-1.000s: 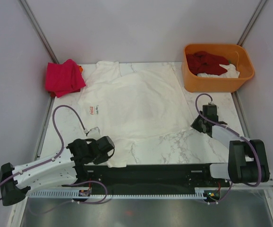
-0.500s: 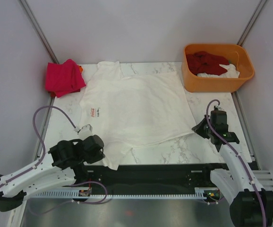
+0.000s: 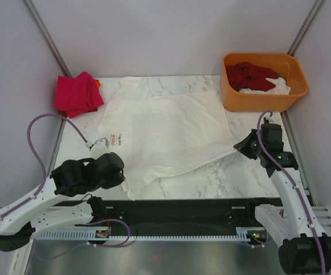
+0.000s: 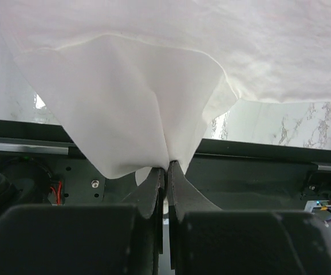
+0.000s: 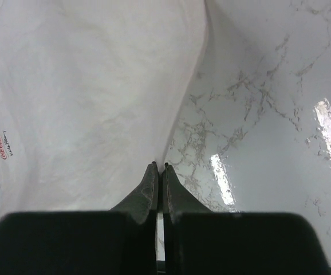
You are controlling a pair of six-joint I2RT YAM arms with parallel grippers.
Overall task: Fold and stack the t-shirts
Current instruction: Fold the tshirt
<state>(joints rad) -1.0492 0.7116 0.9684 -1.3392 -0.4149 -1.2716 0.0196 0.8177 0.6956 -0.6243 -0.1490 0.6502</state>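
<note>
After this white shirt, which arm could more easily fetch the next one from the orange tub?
Right, probably: the right gripper pinches the white shirt near the orange tub; the left gripper holds its opposite corner.

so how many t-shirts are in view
4: a large white cloth t-shirt with red print spread mid-table, a bright pink-red cloth t-shirt at the far left corner, a dark red one and a white one in the orange plastic tub, which may hide more.

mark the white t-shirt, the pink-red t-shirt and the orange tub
white t-shirt (image 3: 165,129), top external view, middle of the chest
pink-red t-shirt (image 3: 78,94), top external view, centre of the cloth
orange tub (image 3: 257,102), top external view, front wall
</note>
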